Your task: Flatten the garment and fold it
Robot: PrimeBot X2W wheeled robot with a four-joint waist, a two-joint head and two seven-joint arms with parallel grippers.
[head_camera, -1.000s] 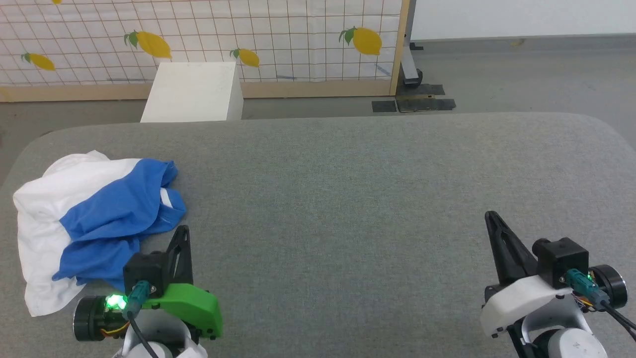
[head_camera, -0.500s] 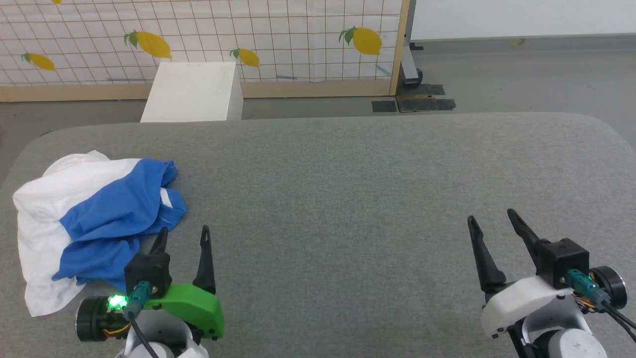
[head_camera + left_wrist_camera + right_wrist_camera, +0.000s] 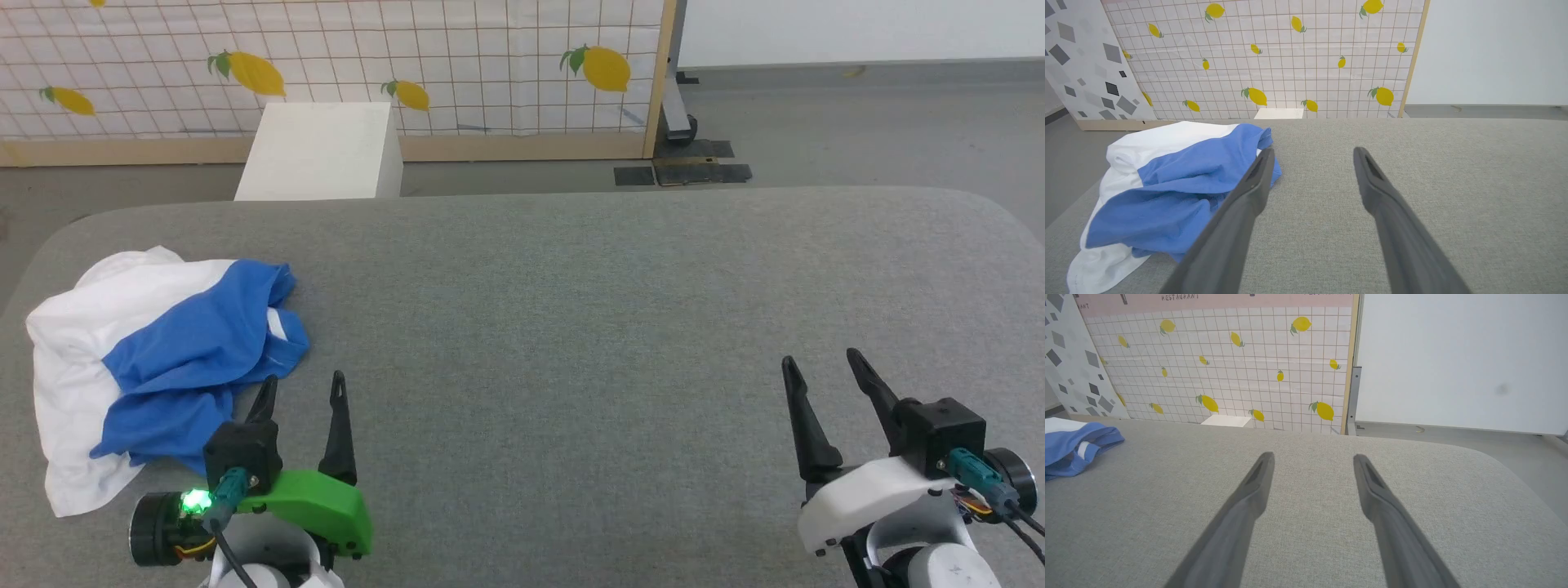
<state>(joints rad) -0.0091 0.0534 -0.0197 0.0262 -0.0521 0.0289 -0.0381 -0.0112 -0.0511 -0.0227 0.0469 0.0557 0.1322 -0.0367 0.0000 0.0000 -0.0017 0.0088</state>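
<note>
The garment (image 3: pixel 147 359), a white shirt with big royal-blue sections, lies crumpled in a heap at the left end of the grey padded table (image 3: pixel 555 310). In the left wrist view the garment (image 3: pixel 1167 183) sits just left of my fingers. My left gripper (image 3: pixel 302 388) stands open beside the heap's near right edge, with nothing between its fingers. Far to the right, my right gripper (image 3: pixel 820 367) is open over bare table. The right wrist view catches the garment (image 3: pixel 1073 447) at its left edge, well away from the right gripper (image 3: pixel 1312 459).
A white box (image 3: pixel 320 151) stands on the floor behind the table's far edge. A lemon-patterned grid panel (image 3: pixel 326 65) closes off the back. The table's rounded right corner (image 3: pixel 1506 469) drops to grey floor.
Both grippers have gone from shut to open. The head camera has shifted slightly; the garment lies as before.
</note>
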